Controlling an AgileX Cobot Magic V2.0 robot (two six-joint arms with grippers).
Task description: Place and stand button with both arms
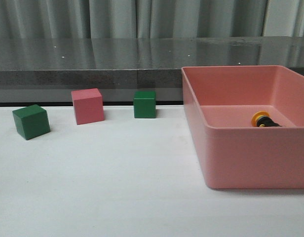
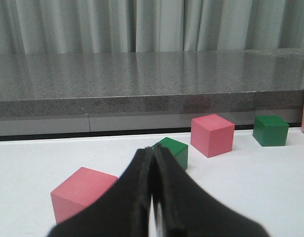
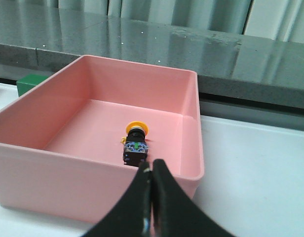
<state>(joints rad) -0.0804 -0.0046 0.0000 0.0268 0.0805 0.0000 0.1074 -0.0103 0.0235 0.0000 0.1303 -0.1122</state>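
A staged test or laboratory workspace is suggested rather than a home or shop. A plain white table [image 1: 117, 187] is set against a long grey speckled stone-like ledge [image 1: 93, 59], and the whole background is closed off by pale grey-green curtains [image 1: 142, 17]. Only simple props are laid out: two green cubes [image 1: 31, 121] [image 1: 144, 104], two pink cubes [image 1: 87, 105] and a pink plastic bin [image 1: 250, 158] holding a small yellow-and-black object, spaced apart on the bare surface. In the left wrist view a second pink cube [image 2: 80, 192] is seen. No household or office furnishings are visible.
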